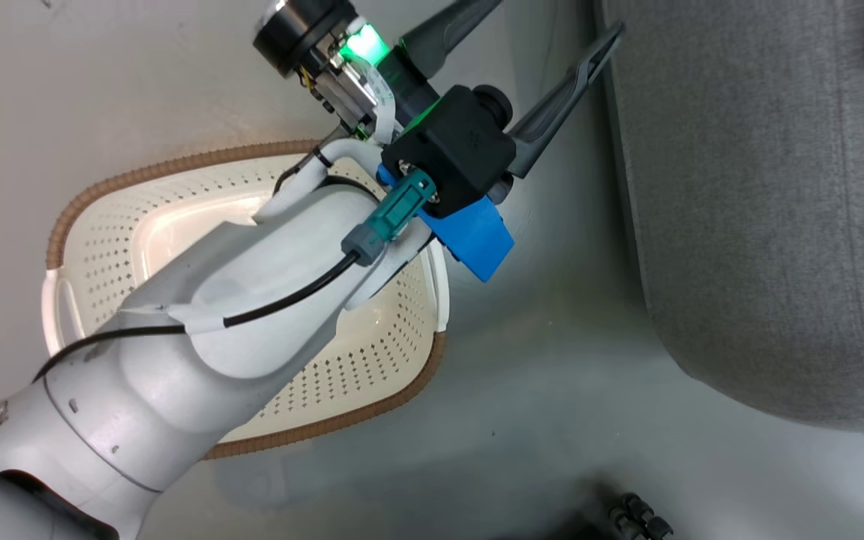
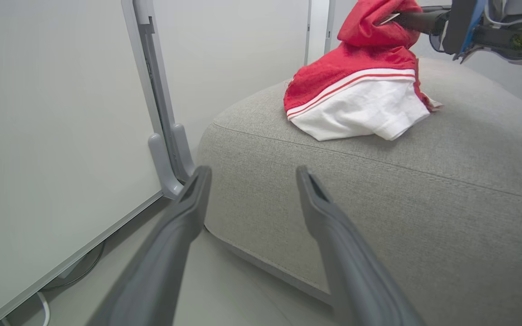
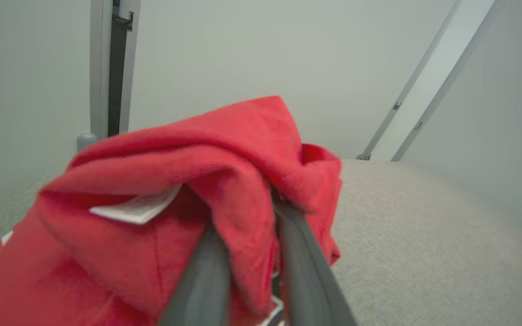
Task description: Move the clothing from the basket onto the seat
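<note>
R gripper (image 3: pixel 247 226) seemingly pinches soft red clothing (image 3: pixel 120 258) on woven seat (image 3: pixel 424 235); L gripper (image 2: pixel 252 174) spread.

Left fingers (image 2: pixel 188 213) spread wide apart; right fingers (image 3: pixel 304 271) near together, the clothing (image 3: pixel 224 149) pinched between.

The clothing (image 2: pixel 360 90) rests on the seat (image 2: pixel 424 194), seemingly gripped above.

Smooth pale grey floor (image 1: pixel 537 420) catching a soft sheen, plain off-white wall panels (image 2: pixel 52 113) behind, grey metal upright (image 2: pixel 148 90) footed at the floor, thin slanted frame rails (image 3: pixel 397 106) beyond.
</note>
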